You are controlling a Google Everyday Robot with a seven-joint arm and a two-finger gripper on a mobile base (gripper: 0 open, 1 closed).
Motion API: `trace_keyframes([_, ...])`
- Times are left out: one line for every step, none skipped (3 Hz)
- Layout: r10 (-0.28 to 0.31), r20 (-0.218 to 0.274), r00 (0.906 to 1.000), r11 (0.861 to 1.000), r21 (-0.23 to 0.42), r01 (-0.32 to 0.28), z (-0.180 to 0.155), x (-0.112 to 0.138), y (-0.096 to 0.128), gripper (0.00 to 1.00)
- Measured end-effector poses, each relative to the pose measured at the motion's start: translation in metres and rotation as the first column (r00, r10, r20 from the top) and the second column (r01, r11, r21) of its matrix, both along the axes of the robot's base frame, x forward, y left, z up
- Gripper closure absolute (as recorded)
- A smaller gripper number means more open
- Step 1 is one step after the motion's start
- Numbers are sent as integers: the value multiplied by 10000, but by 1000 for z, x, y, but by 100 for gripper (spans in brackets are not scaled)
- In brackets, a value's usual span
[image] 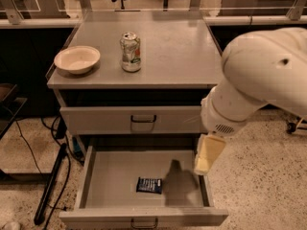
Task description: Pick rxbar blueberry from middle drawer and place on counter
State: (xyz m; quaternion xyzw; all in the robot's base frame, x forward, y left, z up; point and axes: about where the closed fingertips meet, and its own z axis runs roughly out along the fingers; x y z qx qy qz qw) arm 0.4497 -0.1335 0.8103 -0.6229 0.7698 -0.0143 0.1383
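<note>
Warm, dim overhead light — gripper [208,156] over middle drawer [110,169] right side throws dark shadow [180,181] inside.

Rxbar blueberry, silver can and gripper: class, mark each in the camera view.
rxbar blueberry [149,185]: camera view, wrapper's middle.
silver can [130,52]: camera view, side of body.
gripper [203,165]: camera view, pale tip over the middle drawer's [110,176] right side.

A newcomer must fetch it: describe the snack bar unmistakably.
Find the grey metal cabinet, then its open bottom drawer. The snack bar lies flat near the drawer's front, with the gripper hanging over the right edge. It is the only thing in there: small and dark blue, unlike the can and bowl up top.
</note>
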Motion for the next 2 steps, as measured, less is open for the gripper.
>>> trace_keyframes([31,-252,9997,9989,476,-19,-72,23,20,0])
trace_keyframes([173,-170,9997,9983,565,-163,-83,27,26,0])
